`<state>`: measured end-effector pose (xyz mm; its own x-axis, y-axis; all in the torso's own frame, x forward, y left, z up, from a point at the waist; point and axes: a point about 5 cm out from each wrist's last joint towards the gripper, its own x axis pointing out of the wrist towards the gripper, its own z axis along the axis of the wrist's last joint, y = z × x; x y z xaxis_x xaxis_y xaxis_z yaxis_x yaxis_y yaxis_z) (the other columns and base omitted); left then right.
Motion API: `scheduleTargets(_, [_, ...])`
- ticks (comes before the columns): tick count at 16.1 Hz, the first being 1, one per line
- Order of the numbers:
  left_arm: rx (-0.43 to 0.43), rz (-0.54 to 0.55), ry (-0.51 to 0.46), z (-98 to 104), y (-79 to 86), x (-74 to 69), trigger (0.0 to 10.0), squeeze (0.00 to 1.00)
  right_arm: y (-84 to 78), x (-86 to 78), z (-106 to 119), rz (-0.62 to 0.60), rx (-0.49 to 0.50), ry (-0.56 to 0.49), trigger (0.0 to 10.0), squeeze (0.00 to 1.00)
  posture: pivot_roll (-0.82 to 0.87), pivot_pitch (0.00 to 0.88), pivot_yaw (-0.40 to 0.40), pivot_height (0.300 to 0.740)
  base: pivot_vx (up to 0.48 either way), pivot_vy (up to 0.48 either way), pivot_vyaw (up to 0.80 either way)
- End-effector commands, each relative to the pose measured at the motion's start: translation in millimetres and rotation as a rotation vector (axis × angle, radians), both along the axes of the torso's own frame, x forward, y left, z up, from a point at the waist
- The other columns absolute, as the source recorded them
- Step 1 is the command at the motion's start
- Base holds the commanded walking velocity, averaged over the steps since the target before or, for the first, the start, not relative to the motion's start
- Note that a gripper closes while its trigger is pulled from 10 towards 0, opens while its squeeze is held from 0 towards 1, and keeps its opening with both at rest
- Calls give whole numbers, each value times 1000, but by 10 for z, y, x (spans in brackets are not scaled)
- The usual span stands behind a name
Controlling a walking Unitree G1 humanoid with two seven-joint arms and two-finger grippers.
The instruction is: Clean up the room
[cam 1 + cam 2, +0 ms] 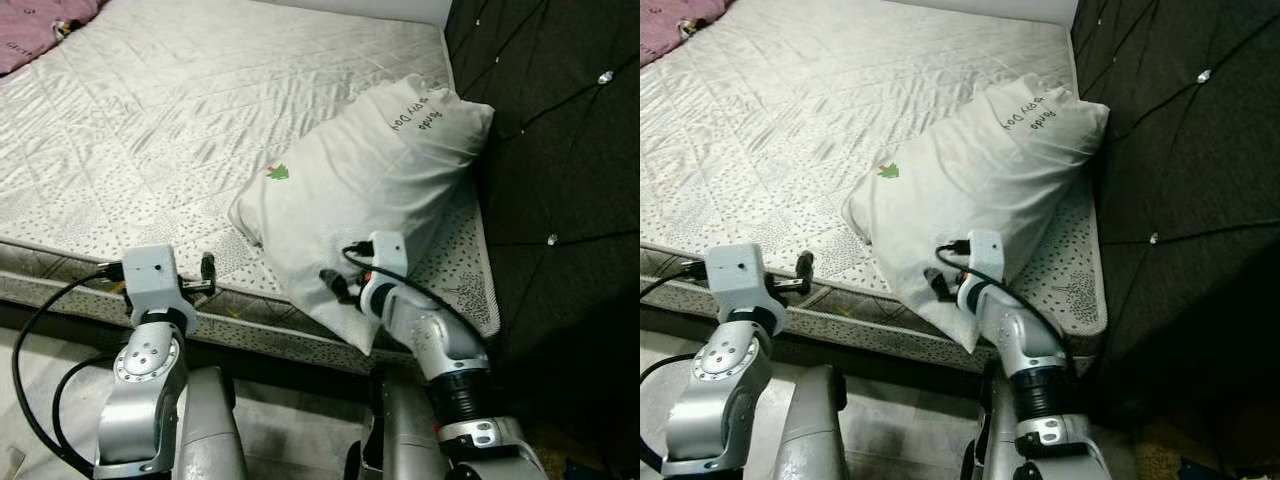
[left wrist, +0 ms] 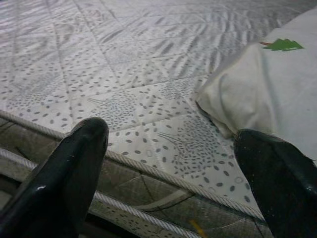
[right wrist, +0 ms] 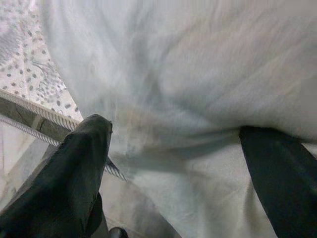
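Observation:
A white pillow (image 1: 360, 180) with a small green tree mark and handwriting lies tilted on the bare quilted mattress (image 1: 150, 130), its top corner against the headboard and its lower corner hanging over the mattress's near edge. My right gripper (image 1: 335, 285) is at that lower corner. In the right wrist view it (image 3: 173, 126) is open, with pillow fabric (image 3: 198, 74) bulging between the spread fingers. My left gripper (image 1: 205, 275) hovers at the mattress's near edge, left of the pillow, open (image 2: 171, 131) and holding nothing.
A dark tufted headboard (image 1: 560, 150) rises along the right side. A purple cloth (image 1: 30, 30) lies at the mattress's far left corner. The piped mattress side (image 1: 60, 275) runs across in front of me, with pale floor (image 1: 40, 370) below.

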<state>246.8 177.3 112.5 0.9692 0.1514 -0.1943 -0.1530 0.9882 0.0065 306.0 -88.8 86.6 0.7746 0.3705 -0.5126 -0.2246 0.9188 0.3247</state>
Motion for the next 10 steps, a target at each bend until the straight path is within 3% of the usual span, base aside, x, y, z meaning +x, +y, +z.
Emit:
scheduleTargets(1, [0, -4, 0, 15, -15, -16, 10000, 0, -154, 8, 94, -27, -34, -65, 10000, 0, 158, 52, -72, 553, 0, 0, 0])
scheduleTargets(2, [-2, -9, -1, 15, -31, -10, 10000, 0, -254, -10, 146, -37, -84, -132, 10000, 0, 158, 52, -72, 553, 0, 0, 0])
scheduleTargets(3, [-5, -18, -2, 16, -54, 9, 10000, 0, -469, -77, 275, -96, -140, -256, 10000, 0, 140, 51, -66, 553, 0, 0, 0])
scheduleTargets(5, [-9, -31, -1, 13, -74, 32, 10000, 0, -620, -173, 323, -131, -167, -297, 10000, 0, 140, 51, -66, 553, 0, 0, 0])
scheduleTargets(7, [-10, -42, -1, 9, -86, 43, 10000, 0, -652, -266, 295, -123, -157, -285, 10000, 0, 123, 47, -57, 553, 0, 0, 0])
scheduleTargets(10, [-10, -42, -2, 10, -78, 51, 10000, 0, -548, -372, 152, 63, -120, -164, 10000, 0, 120, 45, -56, 553, 0, 0, 0])
